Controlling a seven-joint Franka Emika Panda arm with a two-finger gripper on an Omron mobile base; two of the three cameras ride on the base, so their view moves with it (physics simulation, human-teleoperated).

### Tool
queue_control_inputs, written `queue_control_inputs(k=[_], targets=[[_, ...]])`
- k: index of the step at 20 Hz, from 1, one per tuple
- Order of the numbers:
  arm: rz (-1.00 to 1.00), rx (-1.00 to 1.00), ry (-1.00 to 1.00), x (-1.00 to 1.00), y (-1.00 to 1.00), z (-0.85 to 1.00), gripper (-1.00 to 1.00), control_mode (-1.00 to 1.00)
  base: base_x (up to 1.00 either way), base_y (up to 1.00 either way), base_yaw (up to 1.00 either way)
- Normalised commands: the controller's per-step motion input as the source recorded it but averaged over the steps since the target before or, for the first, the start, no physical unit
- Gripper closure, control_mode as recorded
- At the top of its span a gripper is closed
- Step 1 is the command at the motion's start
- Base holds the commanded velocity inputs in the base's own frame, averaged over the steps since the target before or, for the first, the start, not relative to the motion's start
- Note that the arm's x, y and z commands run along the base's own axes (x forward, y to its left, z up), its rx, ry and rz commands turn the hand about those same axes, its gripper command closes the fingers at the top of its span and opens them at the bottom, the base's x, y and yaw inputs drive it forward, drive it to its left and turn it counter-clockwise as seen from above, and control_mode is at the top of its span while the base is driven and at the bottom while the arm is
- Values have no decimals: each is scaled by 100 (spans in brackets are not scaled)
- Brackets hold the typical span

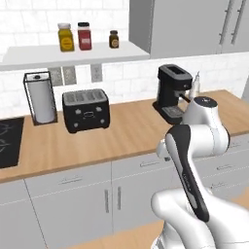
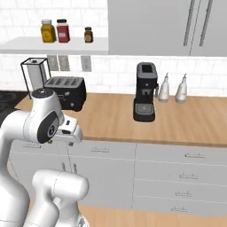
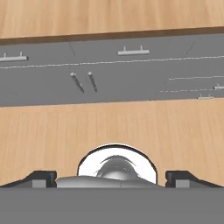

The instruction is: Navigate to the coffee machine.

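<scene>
The coffee machine (image 1: pixel 172 92) (image 2: pixel 146 91) is seen standing upright on the wooden tabletop (image 1: pixel 126 131) (image 2: pixel 177 119) against the white tiled wall, well beyond the end effector (image 3: pixel 112 178) and above it, since the end effector is held low in front of the grey cabinet fronts (image 3: pixel 112 70) and is pointed down toward the wooden floor (image 3: pixel 112 127). Only the two dark fingertips (image 3: pixel 41 178) are visible at the lower edge of the hand view, set far apart, so the end effector is judged to be spread wide with nothing between its fingers. Two pale bottles (image 2: pixel 164 88) are placed just beside the coffee machine on its far side from the arm in the right base view. Further along the tabletop, a low black toaster (image 1: pixel 86 110) (image 2: pixel 65 91) is found, and beyond it a paper towel roll in a wire holder (image 1: pixel 41 98). A dark cooktop (image 1: pixel 9 141) is set into the tabletop at the far end. Above, three jars (image 1: pixel 84 36) (image 2: pixel 63 30) are lined up on a white shelf (image 1: pixel 73 53) (image 2: pixel 53 44), next to grey wall cabinets (image 1: pixel 194 24) (image 2: pixel 168 24).
</scene>
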Motion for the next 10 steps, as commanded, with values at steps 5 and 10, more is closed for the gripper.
queue_control_inputs(k=[5,10], targets=[[0,0,0,0,0,0,-100,100,24,-94,0],[0,0,0,0,0,0,-100,100,37,-68,0]])
